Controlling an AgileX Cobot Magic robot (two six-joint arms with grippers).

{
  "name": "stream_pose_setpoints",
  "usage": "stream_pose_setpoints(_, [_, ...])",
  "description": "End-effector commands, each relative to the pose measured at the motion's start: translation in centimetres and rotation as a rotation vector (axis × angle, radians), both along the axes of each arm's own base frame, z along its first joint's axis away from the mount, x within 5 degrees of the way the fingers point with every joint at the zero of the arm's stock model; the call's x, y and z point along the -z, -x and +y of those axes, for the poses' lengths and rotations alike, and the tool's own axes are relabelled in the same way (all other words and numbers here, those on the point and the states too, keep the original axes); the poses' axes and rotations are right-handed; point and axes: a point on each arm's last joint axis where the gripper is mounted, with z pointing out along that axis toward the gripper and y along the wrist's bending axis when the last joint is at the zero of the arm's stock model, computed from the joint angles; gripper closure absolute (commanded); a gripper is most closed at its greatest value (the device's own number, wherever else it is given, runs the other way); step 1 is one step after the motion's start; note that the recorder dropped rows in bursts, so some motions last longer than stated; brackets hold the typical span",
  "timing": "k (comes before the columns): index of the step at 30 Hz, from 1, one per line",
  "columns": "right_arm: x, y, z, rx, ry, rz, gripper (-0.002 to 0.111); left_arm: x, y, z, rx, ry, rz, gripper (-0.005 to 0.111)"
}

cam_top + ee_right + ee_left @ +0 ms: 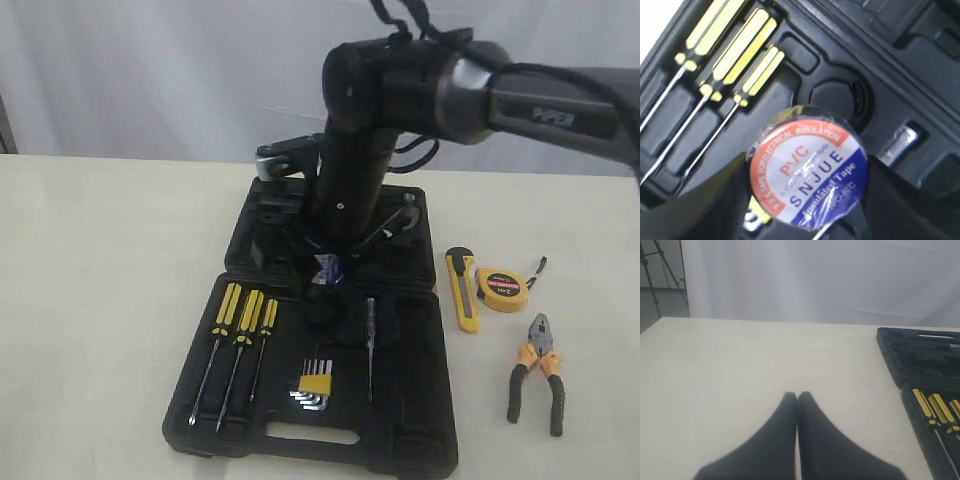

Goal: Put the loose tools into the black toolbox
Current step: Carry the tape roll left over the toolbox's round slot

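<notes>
Your right tool (807, 192): clamped on the black PVC tape roll (807, 172), over the black toolbox (415, 440), near its round recess (837, 97).
Your left tool (797, 397): closed, empty, above the desk (740, 365).
Yellow utility knife (462, 290), tape measure (503, 288), pliers (538, 372): on the desk, right of the toolbox.

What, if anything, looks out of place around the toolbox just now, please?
Nothing is damaged or spilled. The knife, tape measure and pliers lie loose on the table beside the toolbox.

The toolbox (415, 445) is black, screwdriver handles (245, 312) yellow-and-black, pliers (540, 360) orange-and-black, tape roll (807, 172) label red-white-blue.
</notes>
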Motion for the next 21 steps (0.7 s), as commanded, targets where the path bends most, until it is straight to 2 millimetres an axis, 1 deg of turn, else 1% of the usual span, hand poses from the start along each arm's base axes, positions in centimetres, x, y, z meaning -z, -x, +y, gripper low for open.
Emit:
stream_pose_setpoints(1, [1.9,-1.2,0.3,0.002,0.009,0.023,0.088,0.0,0.0,0.0,0.002,0.004,-0.002,0.107])
stream_pose_setpoints(3, [2.9,-1.5,0.3,0.001,0.017,0.034,0.088,0.0,0.0,0.0,0.002,0.004,-0.002,0.107])
stream_pose_setpoints(11, [4.7,-1.9,0.3,-0.008,0.032,0.048,0.088,0.0,0.0,0.0,0.002,0.004,-0.002,0.107])
stream_pose_setpoints(21, [5.7,-2.7,0.3,-0.009,0.033,-0.006,0.088,0.1,0.0,0.0,0.002,0.004,0.000,0.107])
